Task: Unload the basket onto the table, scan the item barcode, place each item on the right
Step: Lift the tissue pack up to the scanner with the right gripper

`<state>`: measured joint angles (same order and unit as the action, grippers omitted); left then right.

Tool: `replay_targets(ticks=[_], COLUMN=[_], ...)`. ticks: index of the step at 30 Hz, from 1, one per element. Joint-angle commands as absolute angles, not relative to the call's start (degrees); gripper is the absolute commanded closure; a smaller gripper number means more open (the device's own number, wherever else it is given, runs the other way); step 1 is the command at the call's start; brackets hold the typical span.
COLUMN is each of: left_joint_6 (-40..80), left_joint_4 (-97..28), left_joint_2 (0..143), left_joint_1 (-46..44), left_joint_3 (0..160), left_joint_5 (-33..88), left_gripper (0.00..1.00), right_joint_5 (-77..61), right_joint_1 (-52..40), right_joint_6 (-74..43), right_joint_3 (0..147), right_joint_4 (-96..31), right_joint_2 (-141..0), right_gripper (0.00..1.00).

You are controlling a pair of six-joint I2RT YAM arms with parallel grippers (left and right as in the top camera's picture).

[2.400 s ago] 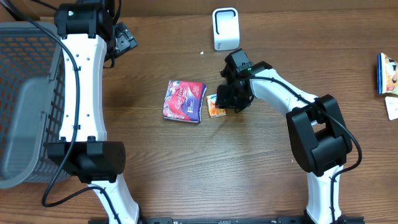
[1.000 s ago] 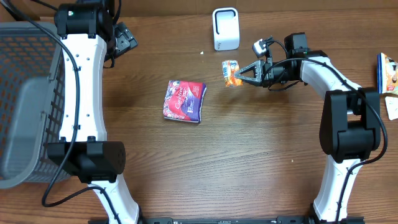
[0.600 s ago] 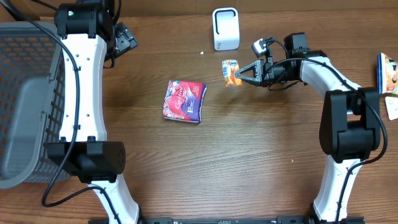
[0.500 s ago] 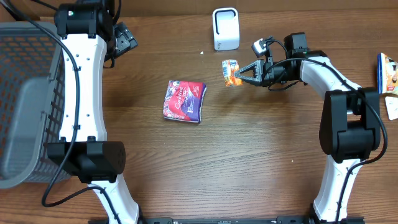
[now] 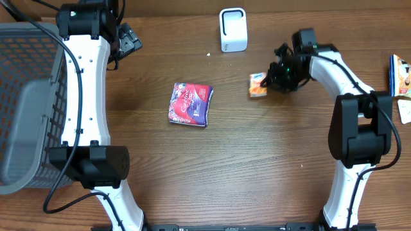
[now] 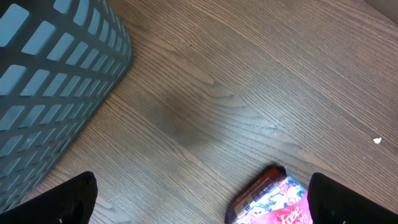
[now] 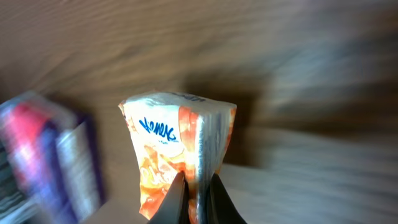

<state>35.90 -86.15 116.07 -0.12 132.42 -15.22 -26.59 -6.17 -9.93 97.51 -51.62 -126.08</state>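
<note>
The item is a small orange tissue pack [image 5: 257,85], right of and below the white barcode scanner [image 5: 233,29]. My right gripper [image 5: 270,79] is shut on one end of it. In the right wrist view the pack [image 7: 177,140] stands upright above the wood, and the two dark fingers pinch its lower edge at the right gripper [image 7: 196,190]. My left gripper [image 5: 126,41] hangs at the back left, open, with nothing between its fingers [image 6: 67,198].
A purple and pink pack [image 5: 191,104] lies flat mid-table; its corner [image 6: 273,200] shows under the left wrist. A grey mesh basket [image 5: 26,96] fills the left side. More packs [image 5: 399,75] lie at the right edge.
The right gripper has swung right and toward the back with the orange pack, closer to the scanner, and its wrist has turned. The left arm has not moved.
</note>
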Motion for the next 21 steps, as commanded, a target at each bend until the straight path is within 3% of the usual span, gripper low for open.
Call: replay_targets(ticks=[1,7,15,21], left_joint_6=[36.4,36.4,36.4,36.4], left_joint_4=[-86.3,-86.3,-86.3,-86.3], left_joint_2=[116.9,116.9,116.9,116.9], left_joint_1=[0.0,0.0,0.0,0.0], left_joint_3=[132.8,132.8,132.8,132.8], left_joint_5=[-15.4,-15.4,-15.4,-15.4], left_gripper=[0.0,0.0,0.0,0.0], right_joint_5=[-6.3,9.4,28.2,29.6], right_joint_1=[-8.8,-13.8,-20.3,-22.5], right_joint_6=[-10.6,-5.5,15.3,34.4], right_joint_3=[105.0,110.3,110.3,110.3], right_joint_4=[-51.7,-44.3,-25.4,-14.7], right_joint_2=[-124.6,-124.6,-126.4,-129.6], right_gripper=[0.96,0.96,0.96,0.96])
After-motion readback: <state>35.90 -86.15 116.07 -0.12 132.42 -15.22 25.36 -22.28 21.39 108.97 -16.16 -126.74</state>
